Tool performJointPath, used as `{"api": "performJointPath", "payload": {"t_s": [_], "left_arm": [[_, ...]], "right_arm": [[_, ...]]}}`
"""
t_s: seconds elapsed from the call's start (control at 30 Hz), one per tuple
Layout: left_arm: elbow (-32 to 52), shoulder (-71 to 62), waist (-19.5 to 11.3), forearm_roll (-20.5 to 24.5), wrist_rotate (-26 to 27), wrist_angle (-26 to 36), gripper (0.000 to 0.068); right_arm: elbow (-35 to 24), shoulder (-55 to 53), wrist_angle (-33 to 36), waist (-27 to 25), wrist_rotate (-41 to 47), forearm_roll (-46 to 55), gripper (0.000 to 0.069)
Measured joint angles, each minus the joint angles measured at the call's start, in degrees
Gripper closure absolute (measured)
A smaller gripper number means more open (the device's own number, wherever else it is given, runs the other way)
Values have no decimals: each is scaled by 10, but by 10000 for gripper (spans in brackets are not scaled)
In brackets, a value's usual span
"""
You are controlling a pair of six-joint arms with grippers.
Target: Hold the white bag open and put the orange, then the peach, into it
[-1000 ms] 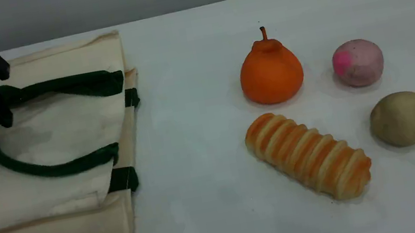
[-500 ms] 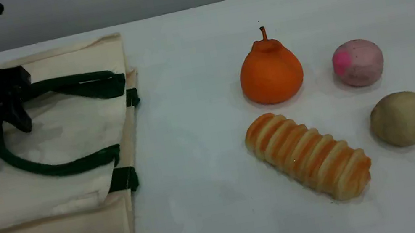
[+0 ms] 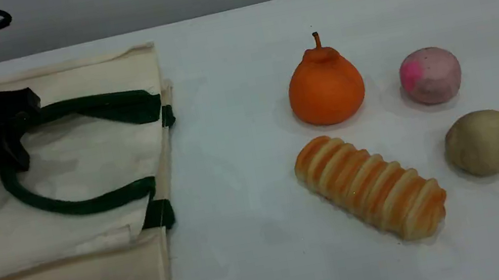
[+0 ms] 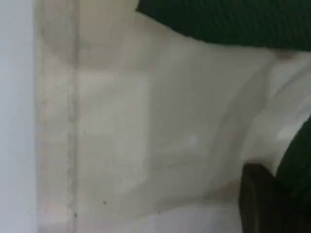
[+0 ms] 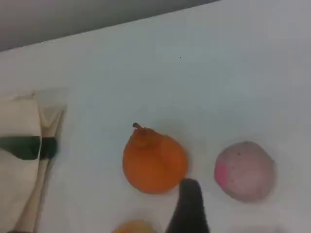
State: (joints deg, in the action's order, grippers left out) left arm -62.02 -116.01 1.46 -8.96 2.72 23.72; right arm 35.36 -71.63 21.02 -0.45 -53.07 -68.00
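The white bag [image 3: 78, 160] lies flat at the table's left, its mouth facing right. My left gripper [image 3: 16, 140] is shut on the bag's upper green handle [image 3: 95, 106] near the loop's bend. The left wrist view shows cream canvas [image 4: 146, 121], the green handle [image 4: 228, 19] and one dark fingertip [image 4: 262, 199]. The orange [image 3: 325, 85] stands upright at centre right, and the peach [image 3: 430, 75] sits to its right. The right arm is outside the scene view. Its wrist view looks down on the orange [image 5: 154, 162] and peach [image 5: 244, 170], with one fingertip [image 5: 187, 208] showing and nothing held.
A ridged orange-striped bread roll [image 3: 371, 185] lies in front of the orange. A tan potato-like lump [image 3: 478, 142] sits in front of the peach. A grey wall rises behind the table's far edge.
My left gripper moved right along the bag and shut on the upper green handle. The handle and the bag's mouth edge shifted slightly right. The fruits stayed put.
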Motion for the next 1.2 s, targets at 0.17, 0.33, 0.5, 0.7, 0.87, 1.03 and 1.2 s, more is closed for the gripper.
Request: {"api": "performJointPath", "payload": {"t_s": [0.17,0.33,0.5,0.7,0.87,1.03,1.2], "left_arm": [[-7,0,0,-6,23,20,610],[-61,4,0,-52,41,104,610],[-139,27,0,-156,120,217,610],[-194,76,1,-283,205,310,610],[-194,128,1,-327,210,354,610],[-194,188,4,-362,226,380,610],[-194,244,5,-357,221,387,610]], "right_arm": [[0,0,0,0,0,0,168],[0,0,-6,0,0,-9,168],[0,-12,-8,0,-20,-31,168],[0,-61,-8,0,-45,-66,168],[0,-118,11,0,-129,-145,168],[0,-174,62,0,-267,-270,168],[22,-223,128,0,-362,-320,168]]}}
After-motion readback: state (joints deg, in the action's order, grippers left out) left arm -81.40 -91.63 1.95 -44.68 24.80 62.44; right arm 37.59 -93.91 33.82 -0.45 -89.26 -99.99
